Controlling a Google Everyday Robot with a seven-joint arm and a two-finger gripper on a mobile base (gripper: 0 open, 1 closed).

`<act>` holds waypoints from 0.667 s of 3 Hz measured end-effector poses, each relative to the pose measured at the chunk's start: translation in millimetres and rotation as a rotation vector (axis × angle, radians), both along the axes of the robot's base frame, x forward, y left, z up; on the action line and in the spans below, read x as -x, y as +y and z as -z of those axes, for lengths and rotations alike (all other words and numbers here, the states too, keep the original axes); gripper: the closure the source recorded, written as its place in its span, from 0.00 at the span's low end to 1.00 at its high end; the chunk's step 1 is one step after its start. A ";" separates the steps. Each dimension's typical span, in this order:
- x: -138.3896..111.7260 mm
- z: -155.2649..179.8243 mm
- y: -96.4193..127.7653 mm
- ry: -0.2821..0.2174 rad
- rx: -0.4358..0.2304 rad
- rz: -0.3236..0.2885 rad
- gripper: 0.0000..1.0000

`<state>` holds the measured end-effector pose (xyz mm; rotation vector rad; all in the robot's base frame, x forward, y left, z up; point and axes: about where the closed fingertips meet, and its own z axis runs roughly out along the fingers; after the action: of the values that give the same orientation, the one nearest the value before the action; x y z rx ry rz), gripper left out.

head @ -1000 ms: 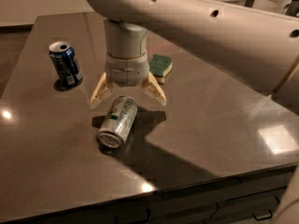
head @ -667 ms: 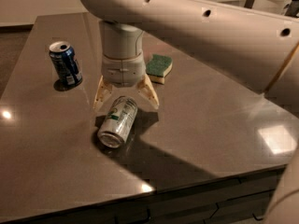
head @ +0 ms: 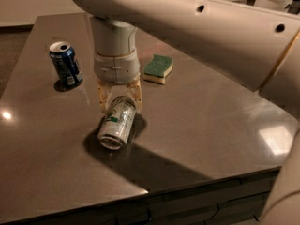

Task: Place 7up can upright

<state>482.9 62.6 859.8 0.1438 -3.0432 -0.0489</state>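
The 7up can [head: 117, 123] lies on its side on the desk [head: 211, 125], diagonally in front of the blue can [head: 65, 64]. The gripper [head: 121, 106] is down over its far end, jaws closing on the sides, a grip in the making that looks meant for tipping it upright.

7up can [head: 117, 123], silvery-white with green markings, lying on its side on the dark table [head: 211, 125], one round end facing the near edge, my gripper [head: 120, 100] straight above, closing on its far end from both sides
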 end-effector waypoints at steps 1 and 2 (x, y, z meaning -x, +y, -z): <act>-0.7 -6.8 6.3 -0.011 -0.030 -0.029 0.87; -11.3 -17.2 9.8 -0.061 -0.083 -0.097 1.00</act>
<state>494.2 72.4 877.0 0.3037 -3.0908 -0.1665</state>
